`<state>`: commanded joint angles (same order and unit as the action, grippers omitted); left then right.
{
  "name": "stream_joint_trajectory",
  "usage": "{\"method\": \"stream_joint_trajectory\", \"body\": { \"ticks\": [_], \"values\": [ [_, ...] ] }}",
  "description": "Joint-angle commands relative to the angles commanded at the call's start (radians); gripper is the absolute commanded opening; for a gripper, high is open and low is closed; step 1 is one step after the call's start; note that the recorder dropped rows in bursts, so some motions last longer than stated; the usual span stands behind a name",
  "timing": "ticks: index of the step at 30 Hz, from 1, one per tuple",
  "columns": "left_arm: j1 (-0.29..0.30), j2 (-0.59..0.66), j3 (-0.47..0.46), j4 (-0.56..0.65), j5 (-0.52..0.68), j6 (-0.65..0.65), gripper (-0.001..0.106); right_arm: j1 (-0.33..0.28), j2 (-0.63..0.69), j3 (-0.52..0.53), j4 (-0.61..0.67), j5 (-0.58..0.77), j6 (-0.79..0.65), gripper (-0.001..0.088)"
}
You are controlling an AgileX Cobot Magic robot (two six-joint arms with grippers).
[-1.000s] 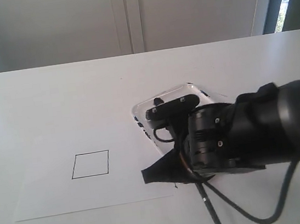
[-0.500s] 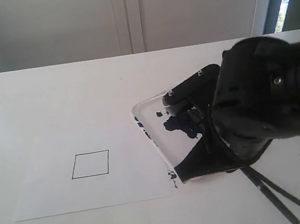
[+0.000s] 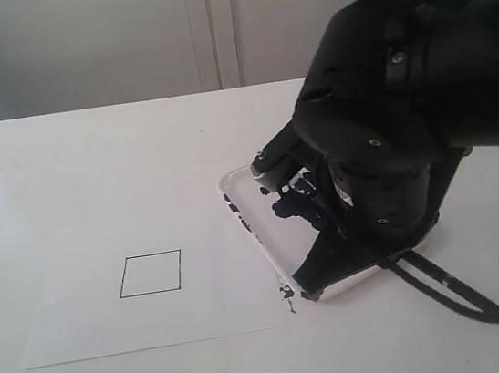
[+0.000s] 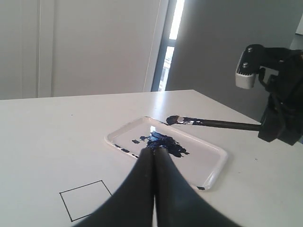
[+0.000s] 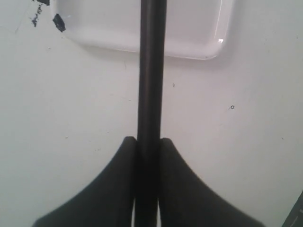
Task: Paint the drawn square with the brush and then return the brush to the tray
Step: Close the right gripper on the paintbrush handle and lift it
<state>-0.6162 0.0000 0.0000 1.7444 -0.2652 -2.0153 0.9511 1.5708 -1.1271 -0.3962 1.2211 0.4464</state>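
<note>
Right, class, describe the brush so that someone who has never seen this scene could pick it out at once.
On the white table lies a shallow white tray smeared with dark blue paint. Beside its rim, clamped in the right gripper, is the brush: a long thin black stick with a silver ferrule and dark tip. It is far slimmer than the bulky black arm.

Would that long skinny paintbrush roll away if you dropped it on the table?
Probably a little: the brush has a thin, round-looking handle. It seems stiff, since it juts straight out from the right tool without drooping. Its tip looks dark with paint, so it could leave smears.
</note>
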Motion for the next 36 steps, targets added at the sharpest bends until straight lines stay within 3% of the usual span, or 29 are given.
{"method": "stream_joint_trajectory", "body": {
  "ticks": [7, 11, 18, 29, 33, 36],
  "values": [
    [0.000, 0.000, 0.000, 0.000, 0.000, 0.000, 0.000, -0.106, 0.017, 0.000, 0.132, -0.063, -0.096, 0.0000],
    [0.000, 0.000, 0.000, 0.000, 0.000, 0.000, 0.000, -0.180, 0.091, 0.000, 0.133, -0.097, -0.114, 0.0000],
    [0.000, 0.000, 0.000, 0.000, 0.000, 0.000, 0.000, -0.239, 0.155, -0.015, 0.135, -0.203, -0.116, 0.0000],
    [0.000, 0.000, 0.000, 0.000, 0.000, 0.000, 0.000, -0.245, 0.184, -0.017, 0.246, -0.203, -0.200, 0.0000],
    [0.000, 0.000, 0.000, 0.000, 0.000, 0.000, 0.000, -0.245, 0.182, -0.017, 0.229, -0.241, -0.192, 0.0000],
    [0.000, 0.000, 0.000, 0.000, 0.011, 0.031, 0.000, -0.245, 0.175, -0.017, 0.147, -0.243, -0.108, 0.0000]
  ]
}}
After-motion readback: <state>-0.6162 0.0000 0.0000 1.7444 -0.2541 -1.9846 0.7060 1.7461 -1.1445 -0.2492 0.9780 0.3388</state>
